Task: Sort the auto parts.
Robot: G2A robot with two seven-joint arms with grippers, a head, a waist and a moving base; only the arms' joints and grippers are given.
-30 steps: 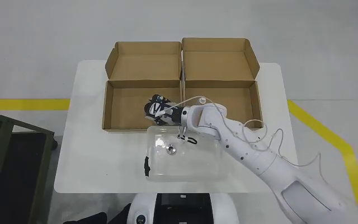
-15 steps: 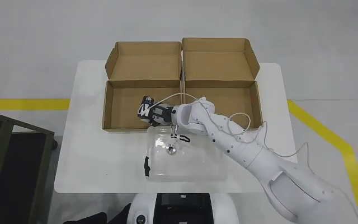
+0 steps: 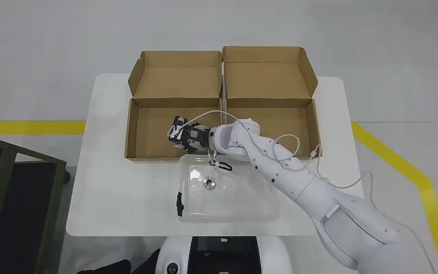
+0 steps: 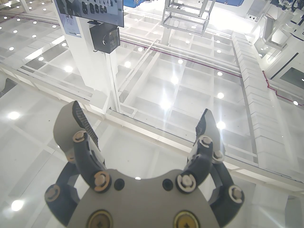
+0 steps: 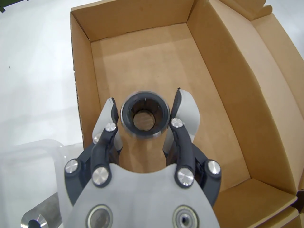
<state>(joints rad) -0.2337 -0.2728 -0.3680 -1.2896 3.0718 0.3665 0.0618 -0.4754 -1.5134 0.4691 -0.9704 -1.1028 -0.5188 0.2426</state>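
Overhead, right hand (image 3: 179,132) over left box (image 3: 149,131); wrist view: hollow ring (image 5: 144,134) between opening fingers.

Your top camera looks straight down on whole worktop (image 3: 109,192) from high up. Your right wrist camera sits close, looking down into cardboard box (image 5: 154,55), shared with top view. Your left wrist camera faces up at ceiling (image 4: 166,72).

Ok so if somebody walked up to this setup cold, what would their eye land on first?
Most likely the right tool, opening around a dark ring-shaped part above the floor of the left cardboard box. Next, the matching right cardboard box open beside it at the far side of the table, and the clear plastic bin nearer the robot with a shiny metal part in it.
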